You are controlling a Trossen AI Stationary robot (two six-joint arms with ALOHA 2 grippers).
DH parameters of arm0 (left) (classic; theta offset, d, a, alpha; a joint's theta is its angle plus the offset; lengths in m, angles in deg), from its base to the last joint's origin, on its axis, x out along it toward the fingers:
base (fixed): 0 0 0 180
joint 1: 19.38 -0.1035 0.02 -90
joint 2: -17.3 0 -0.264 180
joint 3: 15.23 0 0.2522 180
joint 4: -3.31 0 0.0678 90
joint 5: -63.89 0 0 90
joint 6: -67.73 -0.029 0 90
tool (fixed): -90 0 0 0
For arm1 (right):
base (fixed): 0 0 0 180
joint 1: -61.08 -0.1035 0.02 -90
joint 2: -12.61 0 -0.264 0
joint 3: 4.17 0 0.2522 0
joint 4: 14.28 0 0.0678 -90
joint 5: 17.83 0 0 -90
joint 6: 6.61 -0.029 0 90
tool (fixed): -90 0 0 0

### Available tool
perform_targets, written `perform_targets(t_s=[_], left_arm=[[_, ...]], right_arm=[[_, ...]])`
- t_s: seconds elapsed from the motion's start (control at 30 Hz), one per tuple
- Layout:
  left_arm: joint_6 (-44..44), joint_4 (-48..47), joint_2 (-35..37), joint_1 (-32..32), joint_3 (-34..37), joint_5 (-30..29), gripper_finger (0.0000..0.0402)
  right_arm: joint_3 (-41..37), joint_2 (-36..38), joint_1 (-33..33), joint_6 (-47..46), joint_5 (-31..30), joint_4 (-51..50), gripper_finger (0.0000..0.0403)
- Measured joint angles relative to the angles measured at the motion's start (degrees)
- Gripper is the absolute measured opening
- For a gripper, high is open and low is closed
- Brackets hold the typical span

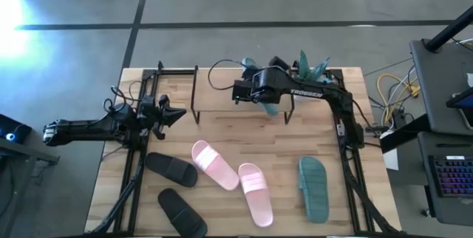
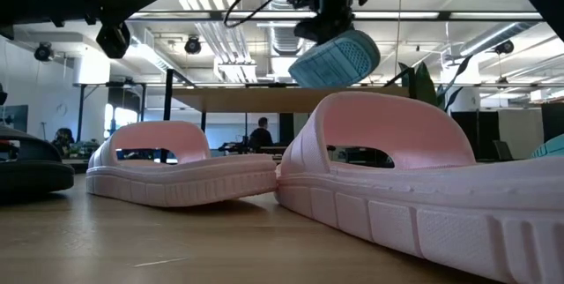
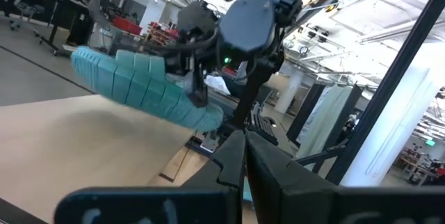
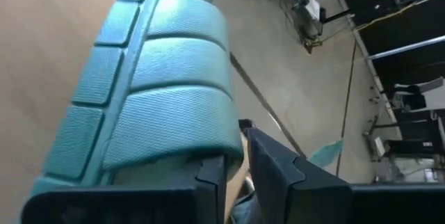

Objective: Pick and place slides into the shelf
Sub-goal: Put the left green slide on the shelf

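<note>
Hanging over the shelf (image 1: 236,99), the right gripper (image 1: 260,94) has its fingers clamped on a teal-green slide (image 2: 335,58) — the sandal is lifted clear of the board, tilted, its ribbed sole showing in the left wrist view. Below and toward the near edge of the table (image 1: 369,149) from that gripper lie the other slides: the second teal-green slide (image 1: 314,188) off to its right side, the two pale pink slides (image 1: 214,165) touching each other in the middle, and two black slides (image 1: 171,169) farther left. The left gripper (image 1: 177,114) waits at the table's left side, just beside the shelf's end — its fingers look drawn close together, with nothing between them.
</note>
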Motion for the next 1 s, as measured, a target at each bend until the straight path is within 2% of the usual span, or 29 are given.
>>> perform_targets(t_s=[0.27,0.43,0.6,0.8,1.0], left_arm=[[-0.1,0.1,0.0,0.0,0.1,-0.1,0.0],[-0.1,0.0,0.0,0.0,0.1,-0.1,0.0],[-0.1,0.0,0.0,0.0,0.1,-0.1,0.0],[-0.1,0.0,0.0,0.0,0.1,-0.1,0.0],[0.0,0.0,0.0,0.0,0.1,-0.1,0.0]], right_arm=[[-1.3,0.6,0.5,1.8,-1.9,0.1,0.0024],[-4.6,0.7,1.7,1.0,2.8,0.7,0.0032],[-5.5,0.7,1.6,1.1,4.8,0.0,0.0072],[-5.5,0.7,2.0,1.8,11.1,0.0,0.014],[-5.5,3.8,0.4,3.9,11.9,0.0,0.0185]])
